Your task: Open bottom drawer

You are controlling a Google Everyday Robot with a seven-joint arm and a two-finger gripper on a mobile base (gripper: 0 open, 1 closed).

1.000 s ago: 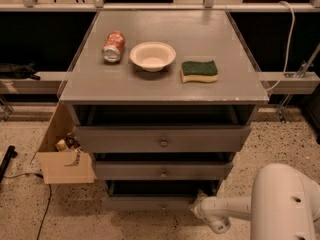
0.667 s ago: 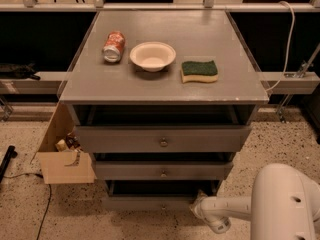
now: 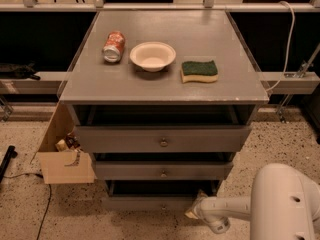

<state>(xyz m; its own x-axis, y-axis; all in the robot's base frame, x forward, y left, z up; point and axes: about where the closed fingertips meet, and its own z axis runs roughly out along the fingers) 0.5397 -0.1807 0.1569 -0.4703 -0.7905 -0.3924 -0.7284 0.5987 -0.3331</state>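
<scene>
The grey cabinet has three drawers stacked under its top. The bottom drawer (image 3: 145, 203) is the lowest and narrowest-looking, close to the floor, and its front stands slightly out with a dark gap above it. Its small knob is barely visible at the centre. My gripper (image 3: 194, 211) is at the end of my white arm (image 3: 230, 210), low at the drawer's right front corner and close to its edge. I cannot tell if it touches the drawer.
The middle drawer (image 3: 125, 171) and top drawer (image 3: 125, 140) also stand slightly out. A soda can (image 3: 113, 46), a white bowl (image 3: 152, 55) and a green sponge (image 3: 199, 70) lie on the cabinet top. An open cardboard box (image 3: 65, 166) stands at the cabinet's left. A cable (image 3: 45, 209) runs over the floor.
</scene>
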